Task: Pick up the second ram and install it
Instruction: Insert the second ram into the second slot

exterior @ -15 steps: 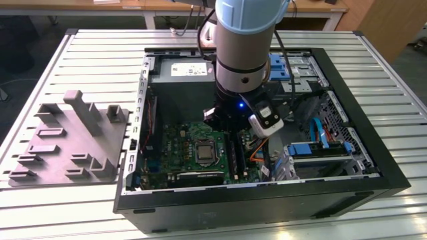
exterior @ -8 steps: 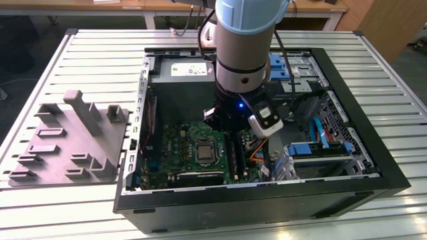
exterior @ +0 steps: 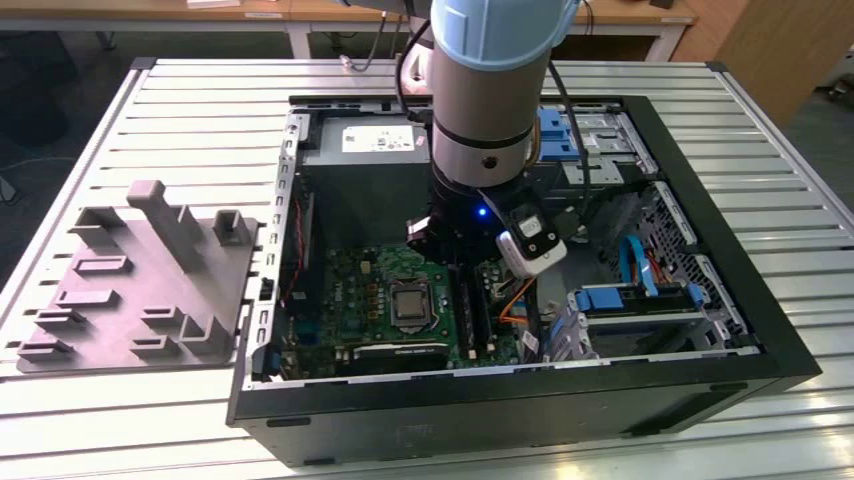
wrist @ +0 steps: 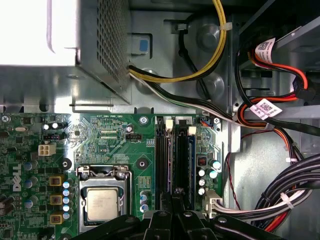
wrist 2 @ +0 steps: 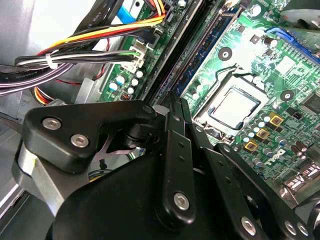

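Second ram (wrist: 178, 160): thin dark board standing edge-up in the bank of memory slots (wrist: 161, 160) beside the processor socket (wrist: 102, 200); in the second wrist view it runs as a dark strip (wrist 2: 192, 55) away from the fingertips; I cannot tell whether it is fully seated
Pincer (wrist: 177, 200): narrow, fingertips pinched near the middle of the stick's top edge, reaching straight down into the case in the exterior view (exterior: 461, 255)
Risk, tilt: the grip sits near the middle, but a push from here could still seat one end and leave the other riding high
Risk, wrong line: the slots lie just beside one another; a slight offset would land the board's edge on a slot wall, and pressure could flex the motherboard (wrist: 115, 135)
Risk, latches: the white clips (wrist: 192, 130) at the far end look close to the stick; if one is not open, the board will jam
Risk, cables: the orange and yellow bundle (wrist 2: 100, 35) passes near the pincer's linkage and could snag on any sideways move
Surroundings: open computer case (exterior: 747, 300) on the slatted table (exterior: 174, 100), grey fixture tray (exterior: 134, 280) well apart on the exterior view's left
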`<action>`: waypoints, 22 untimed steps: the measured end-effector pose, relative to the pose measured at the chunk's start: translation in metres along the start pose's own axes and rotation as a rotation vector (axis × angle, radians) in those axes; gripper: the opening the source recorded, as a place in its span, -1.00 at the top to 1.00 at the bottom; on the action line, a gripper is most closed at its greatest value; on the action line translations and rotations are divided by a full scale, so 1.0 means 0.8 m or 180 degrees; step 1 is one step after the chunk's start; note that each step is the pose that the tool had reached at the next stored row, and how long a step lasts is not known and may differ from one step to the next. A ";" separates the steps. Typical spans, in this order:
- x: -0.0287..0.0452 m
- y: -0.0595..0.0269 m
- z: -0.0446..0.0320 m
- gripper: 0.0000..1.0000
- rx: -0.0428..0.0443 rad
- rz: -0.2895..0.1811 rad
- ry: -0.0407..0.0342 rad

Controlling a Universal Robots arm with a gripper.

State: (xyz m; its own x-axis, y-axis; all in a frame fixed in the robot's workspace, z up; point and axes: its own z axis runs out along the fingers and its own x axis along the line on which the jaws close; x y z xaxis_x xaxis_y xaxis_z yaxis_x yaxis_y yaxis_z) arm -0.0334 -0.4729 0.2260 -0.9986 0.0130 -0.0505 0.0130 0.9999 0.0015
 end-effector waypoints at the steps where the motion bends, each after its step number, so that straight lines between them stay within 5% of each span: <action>1: 0.0000 0.000 0.0000 0.77 0.0000 0.0000 0.0000; 22: 0.0002 0.000 0.0045 0.77 -0.0001 0.0000 0.0000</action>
State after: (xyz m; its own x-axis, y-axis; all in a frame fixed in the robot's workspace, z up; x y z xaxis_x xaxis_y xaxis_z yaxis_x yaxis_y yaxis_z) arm -0.0334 -0.4730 0.2224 -0.9986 0.0129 -0.0506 0.0129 0.9999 0.0018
